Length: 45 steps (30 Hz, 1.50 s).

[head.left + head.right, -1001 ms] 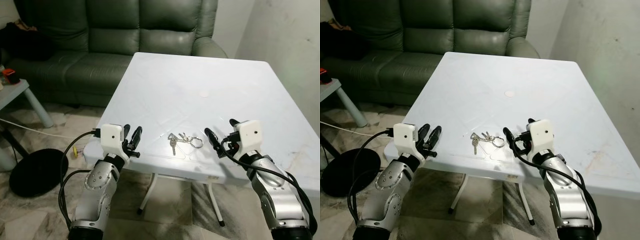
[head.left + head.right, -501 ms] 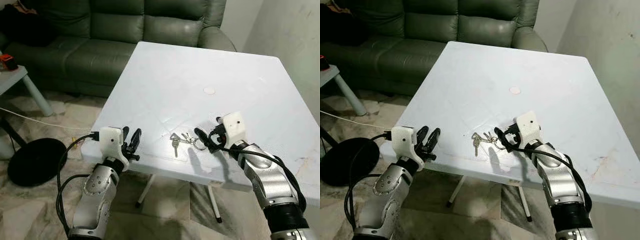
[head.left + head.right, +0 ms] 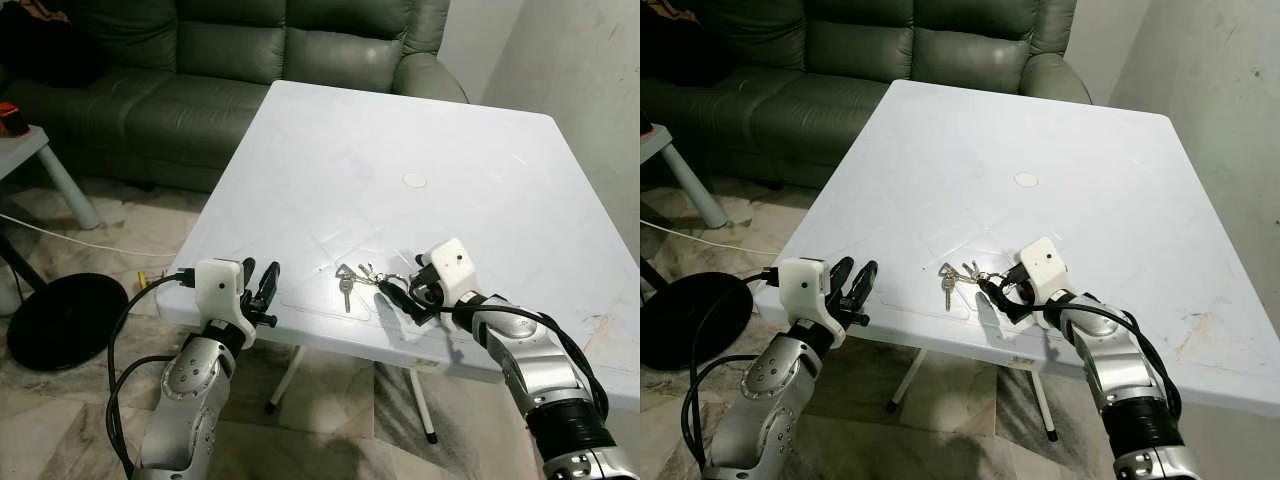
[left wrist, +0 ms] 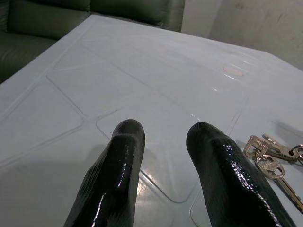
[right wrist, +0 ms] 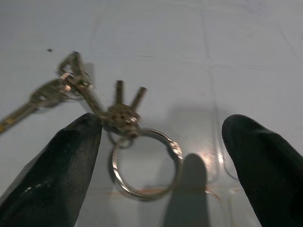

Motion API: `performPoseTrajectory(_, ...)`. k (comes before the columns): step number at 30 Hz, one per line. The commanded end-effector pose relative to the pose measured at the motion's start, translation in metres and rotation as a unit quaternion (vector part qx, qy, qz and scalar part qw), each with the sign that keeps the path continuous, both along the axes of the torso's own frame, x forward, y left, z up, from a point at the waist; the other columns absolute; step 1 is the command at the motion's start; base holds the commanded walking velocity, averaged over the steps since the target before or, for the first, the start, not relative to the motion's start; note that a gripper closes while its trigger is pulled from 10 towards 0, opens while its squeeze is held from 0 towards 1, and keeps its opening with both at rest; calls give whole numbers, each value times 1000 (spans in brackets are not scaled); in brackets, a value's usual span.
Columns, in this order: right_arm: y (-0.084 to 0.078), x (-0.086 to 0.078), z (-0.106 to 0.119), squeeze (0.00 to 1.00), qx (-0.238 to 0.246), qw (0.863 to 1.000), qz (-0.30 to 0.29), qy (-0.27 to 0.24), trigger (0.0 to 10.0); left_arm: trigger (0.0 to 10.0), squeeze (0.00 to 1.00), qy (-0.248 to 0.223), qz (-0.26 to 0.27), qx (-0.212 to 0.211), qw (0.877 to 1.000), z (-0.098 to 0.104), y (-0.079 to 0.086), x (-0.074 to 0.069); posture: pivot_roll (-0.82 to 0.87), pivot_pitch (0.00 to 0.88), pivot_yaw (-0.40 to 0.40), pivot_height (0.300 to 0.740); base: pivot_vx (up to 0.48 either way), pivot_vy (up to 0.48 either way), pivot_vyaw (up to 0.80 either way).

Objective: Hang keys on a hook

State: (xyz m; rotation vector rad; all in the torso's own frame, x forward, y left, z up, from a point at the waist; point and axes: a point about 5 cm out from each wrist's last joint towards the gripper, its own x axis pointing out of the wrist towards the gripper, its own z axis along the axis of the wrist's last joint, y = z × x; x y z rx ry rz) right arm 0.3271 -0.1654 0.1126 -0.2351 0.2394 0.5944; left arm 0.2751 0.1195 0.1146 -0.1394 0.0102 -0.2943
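**Jaws straddle the ring, but a flat ring on a slick top can slip away**

Your right gripper [image 5: 156,156] is spread wide and holds nothing. The bunch of small silver metal keys on a round wire ring [image 5: 124,142] lies flat on the white plastic table [image 3: 400,120], with the ring between the 2 black fingertips [image 5: 57,161] and the keys fanning out beyond the tip of one of them. That fingertip sits just beside the cluster where the keys join the ring; the other stands well apart from the ring.

What could go wrong, in my judgement:
- Closing from here, the near finger may reach the bunch first and shove it sideways across the smooth top before the far finger arrives.
- The ring is thin and lies flush, so the tips may ride over it and shut on air.
- Press down too hard and the tips may skid, flicking the keys toward the table edge near you.

Your left gripper [image 4: 163,156] hovers parted and empty over the table, keys off to one side of its jaws.
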Motion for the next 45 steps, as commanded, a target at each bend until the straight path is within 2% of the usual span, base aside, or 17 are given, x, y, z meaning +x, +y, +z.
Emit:
performPoseTrajectory(1, 4, 2, 3, 0, 5, 1000, 12, -7, 4549, 10000, 0, -2, 3, 0, 1000, 3, 0, -2, 132, 119, -79, 740, 0, 0, 0)
performPoseTrajectory(2, 6, 1, 3, 0, 10, 1000, 15, -10, 2392, 10000, 0, -2, 4, -1, 1000, 3, 0, -2, 132, 119, -79, 740, 0, 0, 0)
performPoseTrajectory(3, 7, 1, 4, 0, 12, 1000, 16, -11, 2353, 10000, 0, -2, 4, -1, 1000, 3, 0, -2, 132, 119, -79, 740, 0, 0, 0)
performPoseTrajectory(5, 10, 1, 6, 0, 34, 999, 21, -18, 0, 10000, 0, -2, 4, 0, 1000, 3, 0, -2, 134, 120, -79, 740, 0, 0, 0)
performPoseTrajectory(9, 14, 2, 2, 0, 21, 1000, 23, -4, 0, 10000, 0, -1, 6, 0, 1000, 3, 1, -3, 136, 120, -80, 740, 0, 0, 0)
performPoseTrajectory(10, 15, 2, 3, 0, 22, 999, 26, -8, 471, 10000, 0, -1, 6, -1, 1000, 3, 1, -3, 136, 120, -80, 740, 0, 0, 0)
performPoseTrajectory(11, 17, 2, 4, 0, 27, 999, 30, -9, 0, 10000, 0, -1, 7, 0, 1000, 3, 1, -3, 138, 120, -82, 740, 0, 0, 0)
performPoseTrajectory(19, 22, 2, 2, 0, 24, 999, 38, -5, 314, 10000, 0, 0, 11, -2, 1000, 4, 1, -4, 144, 121, -89, 740, 0, 0, 0)
performPoseTrajectory(22, 25, 2, 1, 0, 24, 999, 42, -1, 0, 10000, 0, 0, 12, -2, 1000, 4, 1, -4, 147, 122, -91, 740, 0, 0, 0)
performPoseTrajectory(23, 26, 2, 1, 0, 23, 999, 41, 0, 627, 10000, 0, 0, 13, -2, 1000, 4, 2, -4, 147, 122, -91, 740, 0, 0, 0)
performPoseTrajectory(24, 27, 2, 0, 0, 21, 999, 40, 1, 627, 10000, 0, 0, 13, -2, 1000, 4, 2, -4, 147, 122, -91, 740, 0, 0, 0)
performPoseTrajectory(25, 27, 2, 0, 0, 20, 999, 41, 2, 0, 10000, 0, 1, 14, -2, 1000, 4, 2, -4, 151, 123, -93, 740, 0, 0, 0)
performPoseTrajectory(39, 32, 7, -2, 0, -1, 999, 36, 6, 0, 10000, 0, 1, 18, -7, 1000, 4, 2, -5, 153, 126, -102, 740, 0, 0, 0)
performPoseTrajectory(40, 32, 8, -1, 0, -6, 999, 32, 2, 588, 10000, 0, 2, 19, -8, 1000, 4, 2, -5, 153, 126, -102, 740, 0, 0, 0)
performPoseTrajectory(41, 32, 8, -1, 0, -7, 999, 32, 2, 588, 10000, 0, 2, 19, -8, 1000, 4, 2, -5, 153, 126, -102, 740, 0, 0, 0)
performPoseTrajectory(42, 32, 9, -1, 0, -9, 999, 30, -1, 0, 10000, 0, 2, 19, -8, 1000, 4, 2, -5, 155, 126, -103, 740, 0, 0, 0)
performPoseTrajectory(45, 31, 10, -1, 0, -15, 1000, 26, -4, 0, 10000, 0, 2, 20, -8, 1000, 4, 2, -6, 156, 126, -103, 740, 0, 0, 0)
